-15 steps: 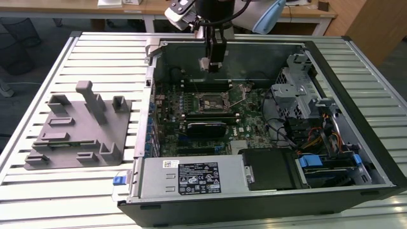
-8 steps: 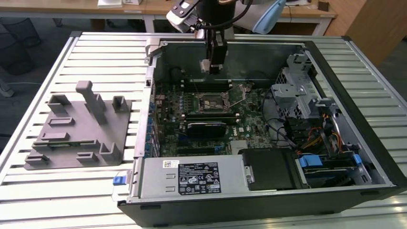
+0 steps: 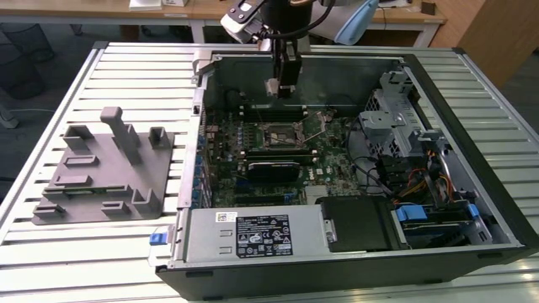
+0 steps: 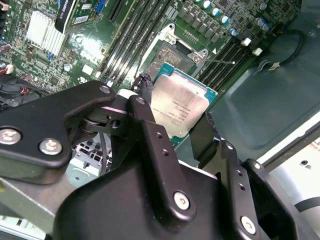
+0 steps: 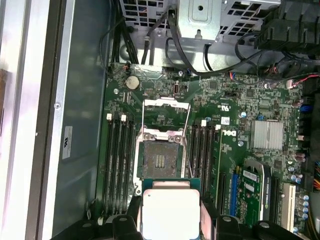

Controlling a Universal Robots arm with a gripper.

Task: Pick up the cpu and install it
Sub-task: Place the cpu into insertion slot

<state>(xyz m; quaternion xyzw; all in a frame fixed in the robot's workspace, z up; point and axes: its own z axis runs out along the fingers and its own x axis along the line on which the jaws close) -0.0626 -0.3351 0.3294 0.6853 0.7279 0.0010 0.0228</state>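
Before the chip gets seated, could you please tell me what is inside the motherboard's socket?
The socket shows bare contacts and no chip. The cpu, held in the gripper, hides one edge of it.

Open computer case (image 3: pixel 337 278), grey pegged tray (image 3: pixel 105 184)

Case (image 3: pixel 471 113) lies open-topped, so entry from above is free. Socket (image 5: pixel 159 160) is uncovered with its contacts exposed. Its load plate (image 5: pixel 166 106) is flipped back just beside it, and a thin lever (image 5: pixel 186 150) stands along one edge. Low memory slots (image 5: pixel 119 165) flank the socket on both sides. The tool (image 3: pixel 282 88), clamped on the cpu (image 5: pixel 170 212), hangs over the board near the case's far wall (image 3: pixel 337 72), not touching it. Drive cage (image 3: pixel 396 120) and loose cables (image 3: pixel 379 170) crowd the exterior view's right. Power supply (image 3: pixel 252 233) walls off the near side. Pegged tray (image 3: pixel 110 170) sits on the desk (image 3: pixel 59 252), outside the case, well apart.
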